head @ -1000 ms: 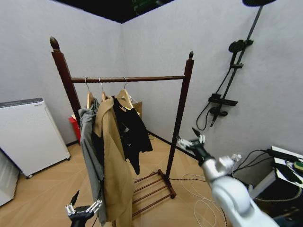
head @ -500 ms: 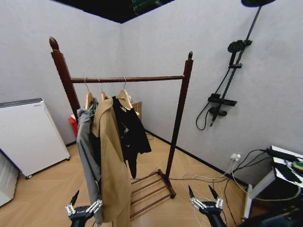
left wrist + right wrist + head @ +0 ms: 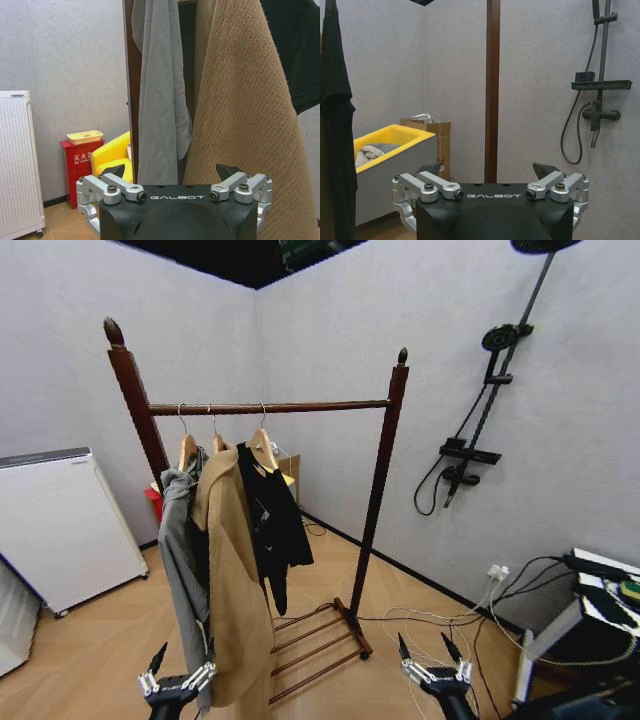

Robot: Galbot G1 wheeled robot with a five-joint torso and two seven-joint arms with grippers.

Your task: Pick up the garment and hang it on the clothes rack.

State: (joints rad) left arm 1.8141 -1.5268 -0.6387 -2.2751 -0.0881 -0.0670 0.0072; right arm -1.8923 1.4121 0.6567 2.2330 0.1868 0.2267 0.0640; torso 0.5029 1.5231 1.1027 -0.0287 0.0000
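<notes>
Compared to a second ago, the right arm has dropped from mid-air near the rack's right post; its silver-and-black right gripper (image 3: 436,673) now sits low at the bottom of the head view, fingers spread wide, holding nothing. The matching left gripper (image 3: 176,682) hasn't budged, also low, jaws wide apart and empty, just in front of the long tan fuzzy coat (image 3: 236,590) hem.

Behind that, the black short jacket-like garment (image 3: 273,520) on its light wooden hanger is already hanging on the top rail of the tall reddish-brown wooden clothes rack (image 3: 383,472), rightmost of three, next to the coat and a grey garment (image 3: 182,550). Black shower stand (image 3: 480,420) on the far right wall.
</notes>
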